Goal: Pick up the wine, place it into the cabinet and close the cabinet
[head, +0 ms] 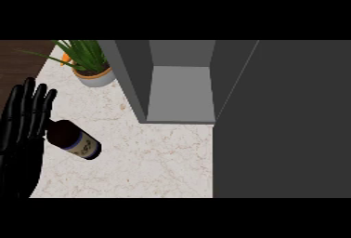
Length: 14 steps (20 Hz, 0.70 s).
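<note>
The wine bottle (72, 138), dark with a white and blue label, stands upright on the marble counter (158, 158) at the left. Its neck end shows beside my left hand (26, 121) and sits against that hand's edge. This hand shows at the left edge, fingers straight and pointing up, curled round nothing. The grey cabinet (182, 93) stands open at the back centre, and its inside holds nothing that I can see. Its dark door (281, 121) swings out and fills the right side. My right hand shows nowhere.
A potted green plant (93, 62) in a white pot stands at the back left, beside the cabinet's left wall. The dark wooden floor shows past the counter's curved left edge. Bare marble stretches between the bottle and the cabinet's front.
</note>
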### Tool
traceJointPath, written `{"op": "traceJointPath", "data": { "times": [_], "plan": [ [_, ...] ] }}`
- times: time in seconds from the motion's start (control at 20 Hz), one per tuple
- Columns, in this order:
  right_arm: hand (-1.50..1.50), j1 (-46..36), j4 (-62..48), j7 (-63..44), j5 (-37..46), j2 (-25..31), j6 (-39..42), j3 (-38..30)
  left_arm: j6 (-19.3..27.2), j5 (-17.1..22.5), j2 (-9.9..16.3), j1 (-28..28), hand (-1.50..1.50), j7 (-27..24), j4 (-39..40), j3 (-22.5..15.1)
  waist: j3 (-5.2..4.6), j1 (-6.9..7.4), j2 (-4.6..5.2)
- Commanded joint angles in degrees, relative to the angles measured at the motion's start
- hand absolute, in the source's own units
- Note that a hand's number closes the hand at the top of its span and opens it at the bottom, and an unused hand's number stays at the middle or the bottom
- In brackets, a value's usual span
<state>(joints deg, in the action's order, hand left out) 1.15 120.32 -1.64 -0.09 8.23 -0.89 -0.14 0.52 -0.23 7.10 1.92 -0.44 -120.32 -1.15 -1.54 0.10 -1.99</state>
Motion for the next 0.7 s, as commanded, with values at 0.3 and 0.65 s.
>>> {"op": "traceJointPath", "data": {
  "times": [0.3, 0.65],
  "plan": [
    [-1.50, 10.7, 7.2, -1.7, -5.8, -0.6, 8.1, 8.1, 2.0, 10.1, -6.8, 0.7, -1.50, 7.5, 0.9, -0.6, 1.40, -0.70, 1.94],
    [-1.50, 9.4, 13.4, -10.5, -8.4, -0.2, 7.5, 8.2, 8.3, 8.1, -7.0, -5.3, -1.50, 17.6, -4.1, -3.8, 1.55, -0.24, 1.97]
  ]
}}
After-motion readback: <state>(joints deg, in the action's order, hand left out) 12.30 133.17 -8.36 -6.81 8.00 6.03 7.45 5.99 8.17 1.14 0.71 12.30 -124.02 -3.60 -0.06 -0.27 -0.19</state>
